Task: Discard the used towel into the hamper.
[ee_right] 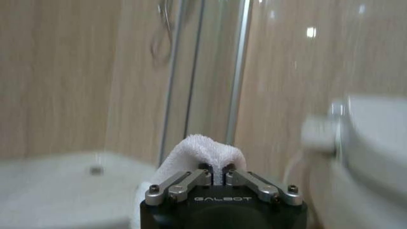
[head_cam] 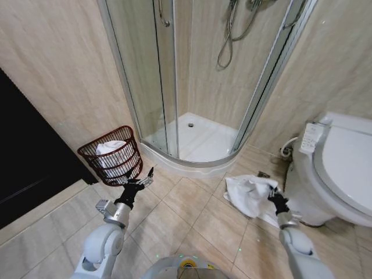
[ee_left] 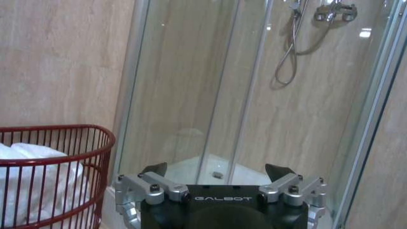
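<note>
- The shower enclosure filled the corner ahead of me, its glass doors slid open around a bare white tray with a small drain in it.
- The toilet stood to my right against the wall, lid down, with a white control panel at its near side.
- The hamper, a dark red wire basket, stood tilted on the tiled floor by the left wall, just beside the shower's curb. White cloth already lay inside it, reaching close to the rim, and I could see it through the bars in my left wrist view too.
- The used towel was a crumpled white heap on the floor at the foot of the toilet, well apart from the hamper.
- My right gripper was down at the towel's right edge, its fingers pinched together on a raised fold of terry cloth.
- My left gripper hung just in front of the hamper's lower side, fingers spread wide with nothing between them, apart from the towel.
</note>
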Controlling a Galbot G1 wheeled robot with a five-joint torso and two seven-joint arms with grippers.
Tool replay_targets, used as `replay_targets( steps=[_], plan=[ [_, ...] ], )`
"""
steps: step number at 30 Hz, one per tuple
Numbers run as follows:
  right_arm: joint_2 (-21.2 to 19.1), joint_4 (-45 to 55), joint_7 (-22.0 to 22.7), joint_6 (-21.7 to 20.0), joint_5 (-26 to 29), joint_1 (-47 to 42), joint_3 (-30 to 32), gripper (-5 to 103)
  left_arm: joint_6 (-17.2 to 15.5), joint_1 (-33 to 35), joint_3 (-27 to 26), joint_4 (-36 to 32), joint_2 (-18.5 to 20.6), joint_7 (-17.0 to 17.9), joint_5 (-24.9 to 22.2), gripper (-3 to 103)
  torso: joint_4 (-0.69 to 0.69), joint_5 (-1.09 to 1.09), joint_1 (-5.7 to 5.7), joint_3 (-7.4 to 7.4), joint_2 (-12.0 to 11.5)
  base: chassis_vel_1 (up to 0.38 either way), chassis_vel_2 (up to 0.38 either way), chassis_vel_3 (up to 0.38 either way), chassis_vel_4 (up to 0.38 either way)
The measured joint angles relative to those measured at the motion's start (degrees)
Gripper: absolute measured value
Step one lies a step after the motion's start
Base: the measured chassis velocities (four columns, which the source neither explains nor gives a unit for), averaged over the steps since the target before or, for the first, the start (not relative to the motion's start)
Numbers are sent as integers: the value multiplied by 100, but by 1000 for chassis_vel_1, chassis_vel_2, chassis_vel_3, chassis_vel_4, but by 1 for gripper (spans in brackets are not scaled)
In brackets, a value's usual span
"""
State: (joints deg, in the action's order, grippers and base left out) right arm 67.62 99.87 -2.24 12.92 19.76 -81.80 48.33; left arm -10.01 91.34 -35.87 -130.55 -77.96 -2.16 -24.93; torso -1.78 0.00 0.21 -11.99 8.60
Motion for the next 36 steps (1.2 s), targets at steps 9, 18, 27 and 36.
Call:
replay_targets(
  steps=[9,18,27,36],
  plan=[
    [34,2060,235,-407,112,-410,496,7,0,0,-1,0,0,0,0,100,-1,-1,0,0,0,0,0,0,0],
    [-294,3536,527,-838,548,-374,809,7,0,0,0,0,0,0,0,100,-1,-2,0,0,0,0,0,0,0],
    [-605,4037,705,-1144,922,-203,997,7,0,0,0,0,0,0,0,100,-2,0,0,0,0,0,0,0,0],
    [-683,4386,739,-1188,1257,-212,1269,7,0,0,0,0,0,0,0,100,-2,0,11,-26,39,0,0,0,0]
  ],
)
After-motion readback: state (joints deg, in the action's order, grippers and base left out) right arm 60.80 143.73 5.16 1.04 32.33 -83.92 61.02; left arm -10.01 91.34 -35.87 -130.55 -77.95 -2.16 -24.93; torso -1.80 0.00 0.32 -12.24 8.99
